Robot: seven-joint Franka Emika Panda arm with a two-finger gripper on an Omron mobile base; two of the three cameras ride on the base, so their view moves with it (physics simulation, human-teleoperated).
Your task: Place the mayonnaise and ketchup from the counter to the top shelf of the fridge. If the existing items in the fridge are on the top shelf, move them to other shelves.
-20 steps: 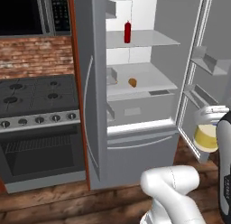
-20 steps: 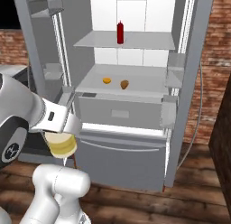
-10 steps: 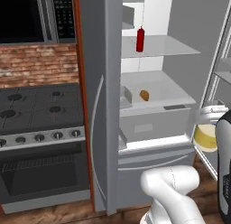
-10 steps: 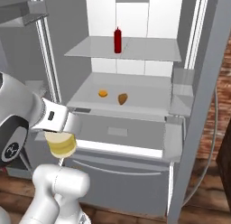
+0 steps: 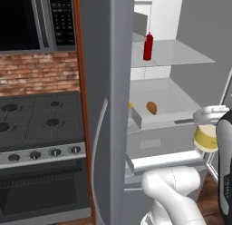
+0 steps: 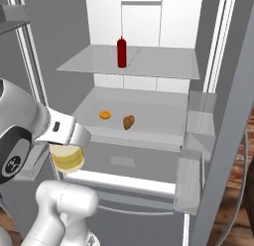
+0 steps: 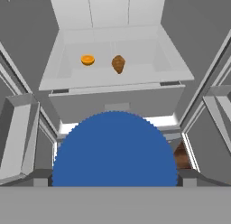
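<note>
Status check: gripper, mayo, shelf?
Gripper clamped on mayonnaise, low before fridge. Ketchup on top shelf. Nothing blocking.

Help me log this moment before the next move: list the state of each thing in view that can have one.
fridge: door open.
ketchup: upright on the top shelf.
mayonnaise: lid on, held in the gripper, low in front of the fridge.
gripper: jaws wide, closed around the mayonnaise.
brown lump: resting on the lower shelf.
orange piece: resting on the same shelf.
</note>
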